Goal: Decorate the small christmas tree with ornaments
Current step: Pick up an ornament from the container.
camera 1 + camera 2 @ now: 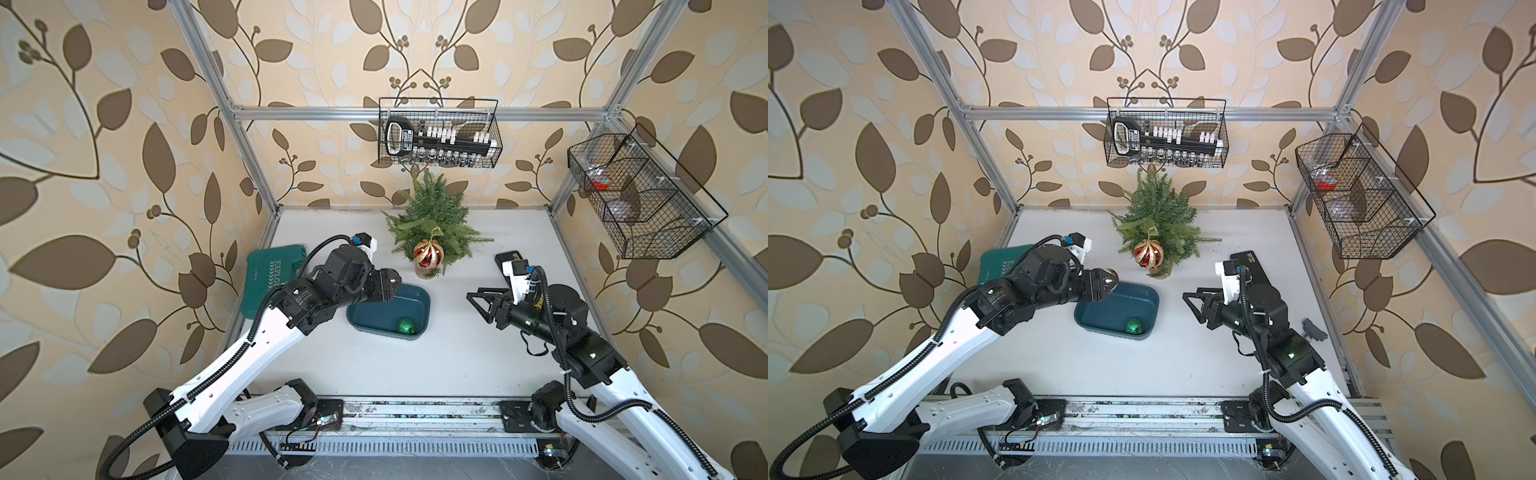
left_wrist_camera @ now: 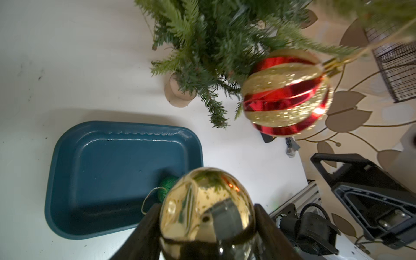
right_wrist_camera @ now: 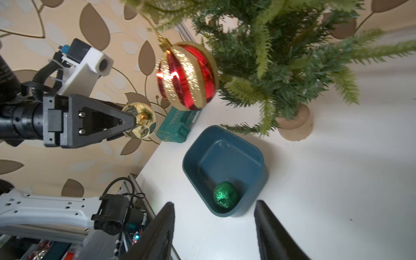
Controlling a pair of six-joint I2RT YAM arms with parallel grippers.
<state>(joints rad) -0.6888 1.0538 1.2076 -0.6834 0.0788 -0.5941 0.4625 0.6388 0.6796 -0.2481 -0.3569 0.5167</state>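
The small, bushy dark-green artificial christmas tree is standing upper centre in both top views, and the large red-and-gold striped bauble is hanging from a lower branch. Below it, the teal plastic tray is holding only the green glitter bauble, in its lower right corner. My left gripper is pinching the small shiny gold bauble by its body over the tray's upper left edge. I'm judging it light, hollow, slick and crushable, so the thin loop is the part to hook. My right gripper is hovering spread and empty, right of centre.
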